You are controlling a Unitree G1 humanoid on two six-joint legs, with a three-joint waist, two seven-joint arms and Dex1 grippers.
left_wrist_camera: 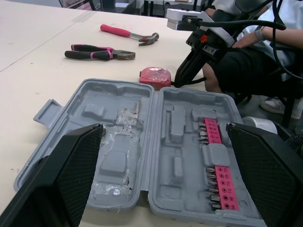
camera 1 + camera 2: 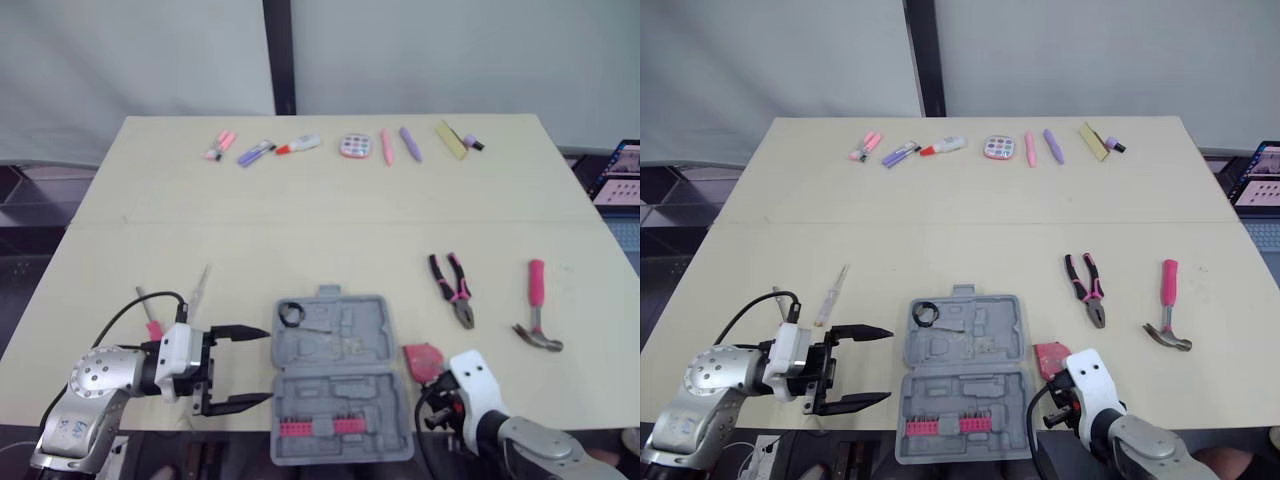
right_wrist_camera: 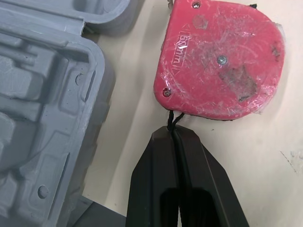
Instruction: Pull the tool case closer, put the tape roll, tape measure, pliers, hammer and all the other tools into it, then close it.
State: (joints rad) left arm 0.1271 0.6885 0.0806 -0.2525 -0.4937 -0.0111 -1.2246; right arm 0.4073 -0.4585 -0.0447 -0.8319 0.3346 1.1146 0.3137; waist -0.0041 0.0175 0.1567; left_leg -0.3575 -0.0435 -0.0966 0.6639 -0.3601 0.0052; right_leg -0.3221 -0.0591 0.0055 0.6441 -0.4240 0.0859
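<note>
I am working on the tape measure step: it is lying on the table just right of the open tool case, which is sitting at the near edge. My right gripper is pressing its fingers together, pinching the measure's thin black cord. Next I am opening that gripper to let go of the cord, leaving the measure on the table. My left gripper is hovering spread wide just left of the case, holding nothing. The pliers and hammer are lying further right.

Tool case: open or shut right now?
Open: both halves of the case lie flat on the table, moulded insides up, pink bit strip exposed.
</note>
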